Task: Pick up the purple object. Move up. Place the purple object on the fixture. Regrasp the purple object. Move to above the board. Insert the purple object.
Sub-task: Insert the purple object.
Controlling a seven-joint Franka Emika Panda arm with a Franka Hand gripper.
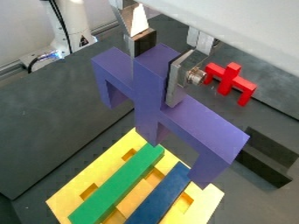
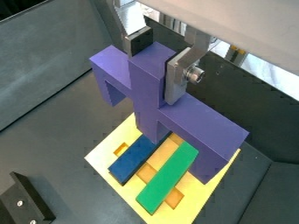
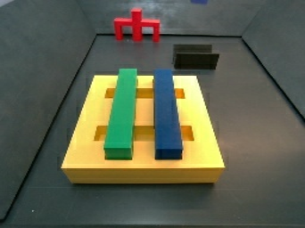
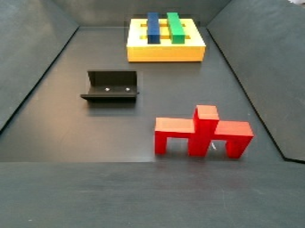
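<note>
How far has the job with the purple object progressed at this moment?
Done, as it looks: the purple object is picked up and sits between the gripper fingers, and the fixture is empty, so that stage seems over. In hand: both wrist views show the gripper holding it above the board, near the green bar and blue bar. Left: the insertion; neither side view shows purple on the board.

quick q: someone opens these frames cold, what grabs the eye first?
In both wrist views, the big purple object fills the frame, clamped in the claw above the yellow board with its green bar and blue bar. In a side view, the red piece stands on the dark floor near the black fixture.
</note>
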